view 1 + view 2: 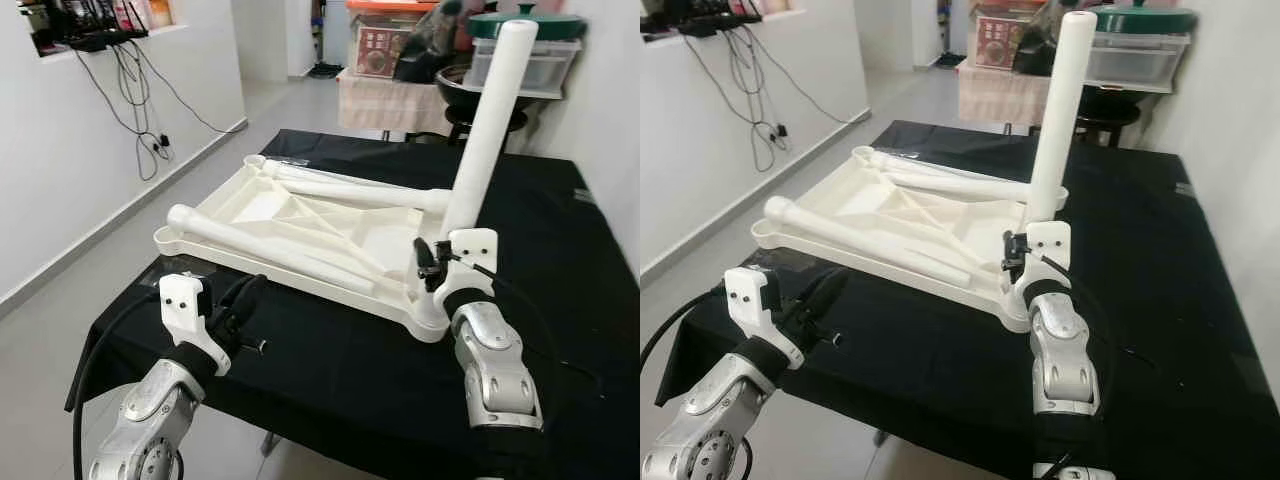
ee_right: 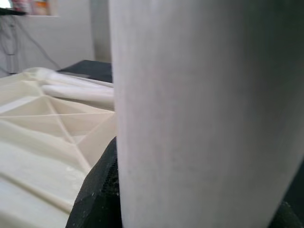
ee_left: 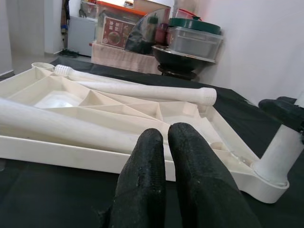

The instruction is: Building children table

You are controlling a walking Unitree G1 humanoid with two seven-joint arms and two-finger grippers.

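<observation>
**Cream tabletop upturned, one leg standing in its socket**

Cream plastic tabletop lying underside up on black cloth-covered table, mid-frame in the eye views, ribbed hollow facing upward. Four white legs counted. Three loose legs resting inside the hollow: front leg running along the near rim, two back legs along the far side, one with its threaded end toward the upper left. Fourth, upright leg, seated in the corner socket at centre right, tilted slightly to the upper right.

Right gripper clamped on the base of the upright leg just above the socket, black fingers pressed against the white tube in the right wrist view. Left gripper at lower left, just short of the tabletop's near rim, fingers pressed together, holding nothing.

Upper right background: clear lidded storage box with a green lid on top, contents unclear, beside a black bowl-shaped vessel.
</observation>
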